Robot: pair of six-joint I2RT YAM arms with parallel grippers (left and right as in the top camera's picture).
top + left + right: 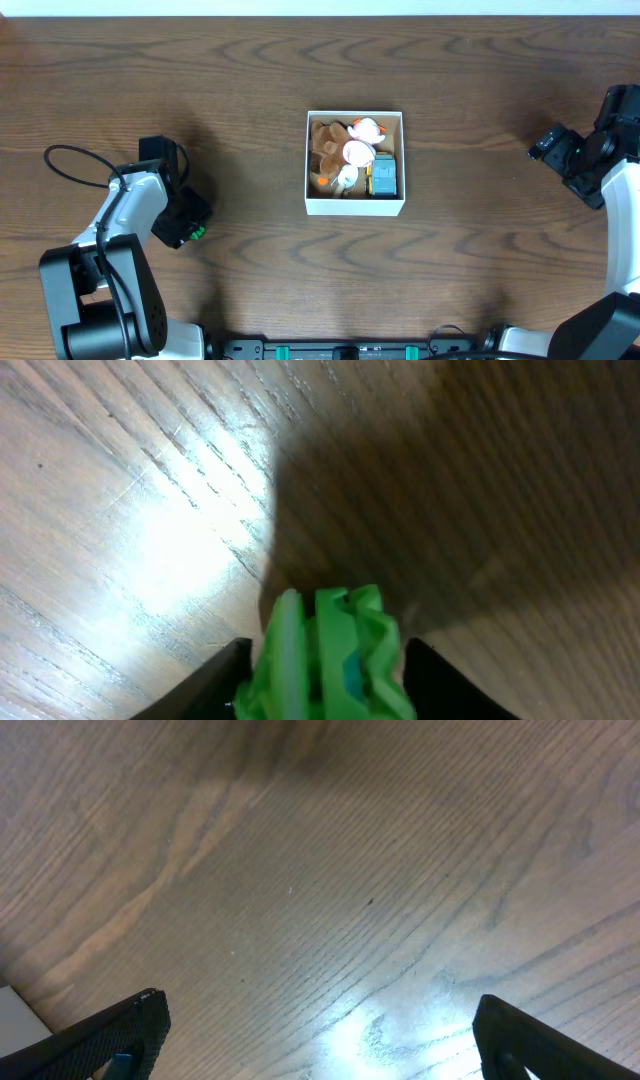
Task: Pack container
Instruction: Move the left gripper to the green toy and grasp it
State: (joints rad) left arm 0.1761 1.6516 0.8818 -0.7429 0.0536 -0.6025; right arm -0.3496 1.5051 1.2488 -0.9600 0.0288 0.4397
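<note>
The container [354, 206], a small white-walled cardboard box with a tan inside, stands at the table's middle and holds several small toys: brown, white-and-orange, and a blue one [383, 177]. My left gripper [190, 228] is at the left side of the table, closing on a green toy [325, 660] that fills the space between its fingers just above the wood. My right gripper [556, 147] is at the far right, open and empty over bare wood; its fingers show wide apart in the right wrist view [320, 1040].
The brown wooden table [480, 260] spreads all around the box. A black cable [75, 165] loops beside the left arm. A white corner [15, 1010] shows at the lower left of the right wrist view.
</note>
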